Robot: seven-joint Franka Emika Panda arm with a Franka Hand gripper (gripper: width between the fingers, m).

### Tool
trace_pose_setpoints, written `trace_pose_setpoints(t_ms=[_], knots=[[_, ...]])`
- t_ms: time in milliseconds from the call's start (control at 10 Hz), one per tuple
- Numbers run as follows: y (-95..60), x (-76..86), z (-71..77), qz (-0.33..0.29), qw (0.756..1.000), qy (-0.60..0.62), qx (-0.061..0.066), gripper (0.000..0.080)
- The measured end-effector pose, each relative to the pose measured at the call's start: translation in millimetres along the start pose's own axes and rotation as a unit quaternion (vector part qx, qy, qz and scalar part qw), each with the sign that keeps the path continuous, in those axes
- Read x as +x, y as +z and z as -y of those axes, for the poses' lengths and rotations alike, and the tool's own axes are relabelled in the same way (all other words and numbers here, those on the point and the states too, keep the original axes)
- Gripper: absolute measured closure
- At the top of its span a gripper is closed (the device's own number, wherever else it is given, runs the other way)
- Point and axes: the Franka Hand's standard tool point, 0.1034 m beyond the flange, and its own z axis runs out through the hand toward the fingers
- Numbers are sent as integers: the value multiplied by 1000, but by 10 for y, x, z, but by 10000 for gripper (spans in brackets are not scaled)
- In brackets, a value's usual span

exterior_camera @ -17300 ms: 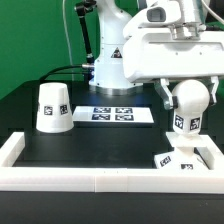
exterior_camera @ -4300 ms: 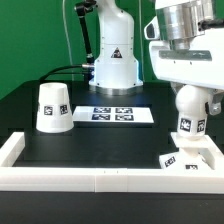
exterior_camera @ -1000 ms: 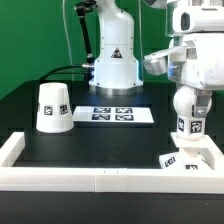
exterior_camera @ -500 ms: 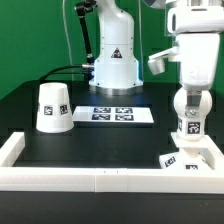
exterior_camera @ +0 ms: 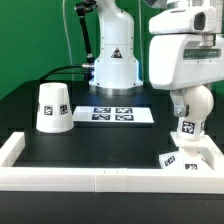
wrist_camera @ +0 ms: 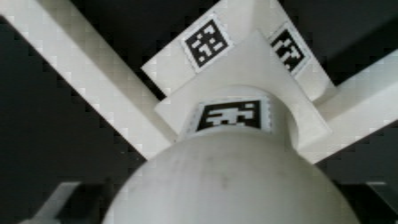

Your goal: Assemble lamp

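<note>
White plastic, round, with a black-and-white square tag on its neck: that bulb (exterior_camera: 192, 112) is what you are working on. It stands on the flat square white base (exterior_camera: 190, 157), which carries tags of its own. The bulb leans a little, its top toward the exterior view's right. Both sit at the exterior view's right, just inside the raised white rail (exterior_camera: 100, 178) that edges the black table (exterior_camera: 110, 140). Your two-finger gripper (exterior_camera: 190, 97) is right at the bulb's rounded top, tucked under the big white arm housing (exterior_camera: 185, 55). The housing and the bulb hide most of the fingers, but they stand well apart and most likely grip the bulb. A dark sliver shows against the dome's side toward the exterior view's left. In the wrist view the bulb (wrist_camera: 222, 185) fills the near part of the picture and its tag faces the camera. The base (wrist_camera: 240, 72) lies beyond it, with two tags visible. The white truncated-cone shade (exterior_camera: 52, 107), tagged, stands wide end down at the exterior view's left, well apart from the bulb. The marker board (exterior_camera: 120, 114) lies flat between them, farther back, in front of the white arm pedestal (exterior_camera: 115, 65).
</note>
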Motion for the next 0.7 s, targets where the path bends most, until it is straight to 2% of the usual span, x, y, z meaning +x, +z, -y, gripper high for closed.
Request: trace_pose_setpoints(t_ms=[300, 700], knots=[[-7, 9, -33, -8, 995, 102, 0, 223], [-27, -2, -92, -12, 974, 228, 0, 223]])
